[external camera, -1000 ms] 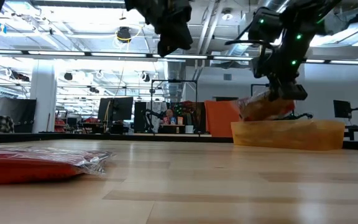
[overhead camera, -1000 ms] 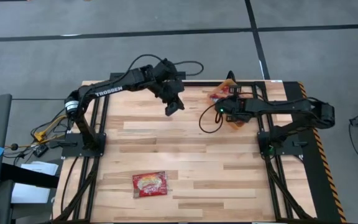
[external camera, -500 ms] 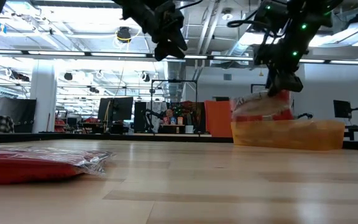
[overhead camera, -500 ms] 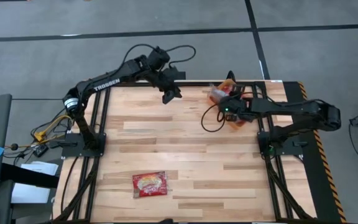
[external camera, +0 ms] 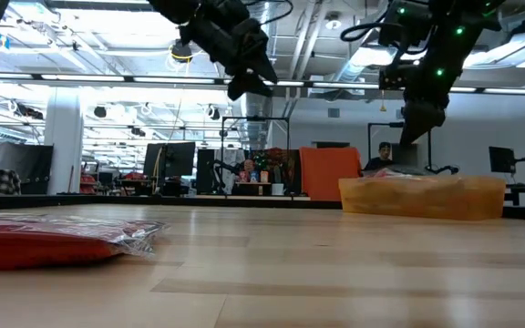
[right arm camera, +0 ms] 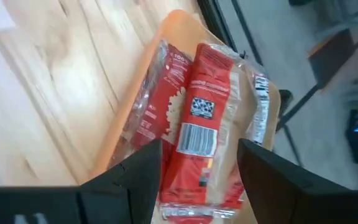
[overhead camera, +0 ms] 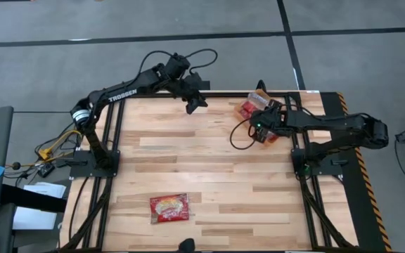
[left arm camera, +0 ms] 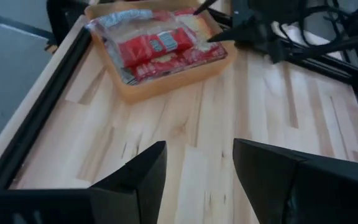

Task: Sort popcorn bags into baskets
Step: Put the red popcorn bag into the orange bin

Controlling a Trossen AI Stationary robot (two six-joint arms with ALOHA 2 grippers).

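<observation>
Red popcorn bags (right arm camera: 204,118) lie stacked in the orange basket (right arm camera: 178,20) at the table's far right (overhead camera: 250,109). My right gripper (right arm camera: 197,165) hovers open just above them, touching nothing; in the low view it hangs clear over the basket (external camera: 422,196). One more popcorn bag (overhead camera: 169,208) lies flat on the table near the front edge, left of middle (external camera: 53,239). My left gripper (overhead camera: 195,104) is raised over the table's far edge, open and empty (left arm camera: 197,168), facing the basket (left arm camera: 166,84).
Black frame rails (overhead camera: 104,176) run along the table's left and right sides. A black cable (overhead camera: 239,137) loops from my right arm above the wood beside the basket. Bare wood lies between the basket and the near bag.
My right gripper has let go of the popcorn bag it held over the basket. The bag has dropped flat among the others in the basket. My left gripper has drawn back toward the table's far edge.
</observation>
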